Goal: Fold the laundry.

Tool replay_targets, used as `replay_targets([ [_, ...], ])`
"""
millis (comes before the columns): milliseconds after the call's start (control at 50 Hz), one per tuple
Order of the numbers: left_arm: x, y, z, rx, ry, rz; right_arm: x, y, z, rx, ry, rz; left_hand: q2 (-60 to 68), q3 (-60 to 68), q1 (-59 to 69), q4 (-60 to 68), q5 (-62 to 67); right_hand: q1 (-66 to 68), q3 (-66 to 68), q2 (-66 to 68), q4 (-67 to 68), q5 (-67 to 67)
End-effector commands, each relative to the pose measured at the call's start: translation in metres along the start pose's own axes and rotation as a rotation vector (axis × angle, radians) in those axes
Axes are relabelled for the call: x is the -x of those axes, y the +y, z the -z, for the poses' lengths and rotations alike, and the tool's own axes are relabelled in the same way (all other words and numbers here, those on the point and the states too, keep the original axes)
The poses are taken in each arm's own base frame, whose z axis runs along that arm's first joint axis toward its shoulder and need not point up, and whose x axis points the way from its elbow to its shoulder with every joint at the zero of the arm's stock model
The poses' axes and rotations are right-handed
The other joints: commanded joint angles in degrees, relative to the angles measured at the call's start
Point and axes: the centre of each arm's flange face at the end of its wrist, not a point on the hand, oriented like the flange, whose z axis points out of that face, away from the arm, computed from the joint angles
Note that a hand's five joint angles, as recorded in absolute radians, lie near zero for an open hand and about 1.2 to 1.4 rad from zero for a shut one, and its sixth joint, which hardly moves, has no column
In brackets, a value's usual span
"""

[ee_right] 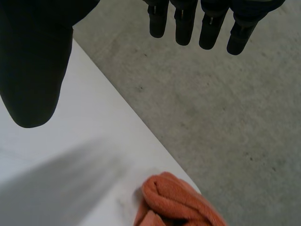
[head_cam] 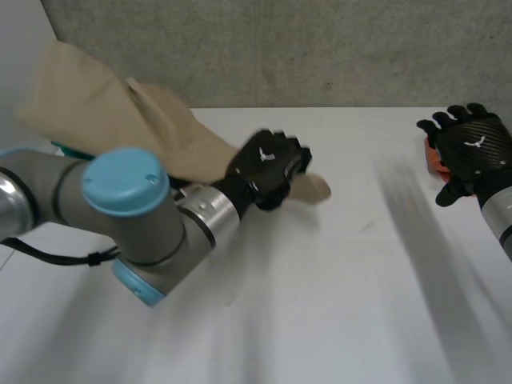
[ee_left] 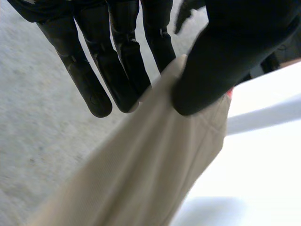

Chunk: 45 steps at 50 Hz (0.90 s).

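A beige cloth [head_cam: 120,120] stretches from the table's far left corner to my left hand [head_cam: 268,164], which is raised over the middle of the table. In the left wrist view my thumb [ee_left: 225,56] pinches the cloth [ee_left: 155,174] against my fingers [ee_left: 89,84] near one end. A short end of the cloth pokes out past the hand. My right hand [head_cam: 476,148] hovers at the table's far right with its fingers straight and holds nothing. In the right wrist view its thumb [ee_right: 33,61] and fingers stand well apart.
An orange towel [ee_right: 174,200] lies bunched at the table's far right edge, beneath my right hand, and peeks out beside it [head_cam: 432,160]. The white table [head_cam: 320,280] is bare in front of both hands. Grey concrete lies beyond the far edge.
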Motion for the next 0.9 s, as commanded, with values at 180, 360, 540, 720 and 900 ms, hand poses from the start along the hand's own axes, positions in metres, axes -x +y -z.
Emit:
replay_targets([
  [180, 0.008, -0.098, 0.054, -0.159, -0.064, -0.074, 0.004, 0.014, -0.009, 0.140, -0.072, -0.062, -51.2, -51.8, -47.1, -51.9, -52.0, -3.1, -2.1, -1.9, -2.1, -2.7],
  [360, 0.116, -0.072, 0.070, -0.053, -0.341, -0.119, 0.023, 0.008, -0.004, 0.134, -0.130, -0.082, -48.6, -49.2, -44.6, -49.3, -49.4, -3.1, -2.1, -1.9, -2.1, -2.7],
  [540, 0.181, 0.015, 0.055, 0.204, -0.466, -0.350, 0.041, 0.010, 0.003, 0.148, -0.184, -0.085, -47.4, -48.0, -43.4, -48.2, -48.2, -3.1, -2.1, -1.9, -2.1, -2.7],
  [720, 0.219, 0.073, 0.050, 0.319, -0.500, -0.452, 0.048, 0.020, 0.004, 0.178, -0.206, -0.092, -32.2, -32.8, -28.1, -32.9, -33.0, -3.1, -2.1, -1.9, -2.1, -2.7],
  [900, 0.209, 0.036, 0.029, 0.135, -0.526, -0.481, 0.051, 0.025, 0.005, 0.192, -0.212, -0.091, 18.8, 18.2, 22.9, 18.1, 18.0, -3.1, -2.1, -1.9, -2.1, -2.7],
])
